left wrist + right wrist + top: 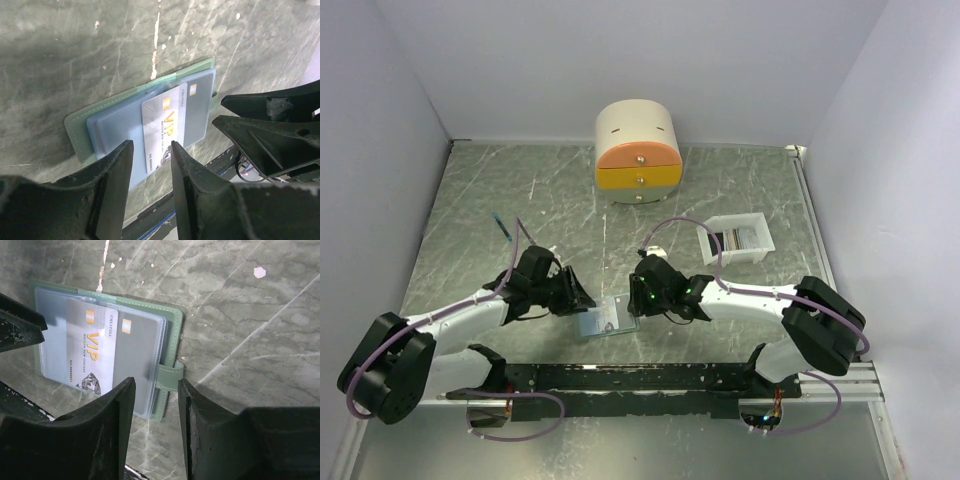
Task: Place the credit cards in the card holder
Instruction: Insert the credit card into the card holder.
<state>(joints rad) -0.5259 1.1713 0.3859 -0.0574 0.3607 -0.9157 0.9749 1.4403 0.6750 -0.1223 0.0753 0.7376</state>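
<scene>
The card holder [607,320] lies open on the table [770,190] between both arms, 1 silver VIP card [165,125] resting on its pale blue pockets. The left gripper [151,145] is released, jaws apart over the card's end. The right gripper [156,381] is likewise released above the holder's edge. More cards [732,238] sit in the white tray [760,240]
</scene>
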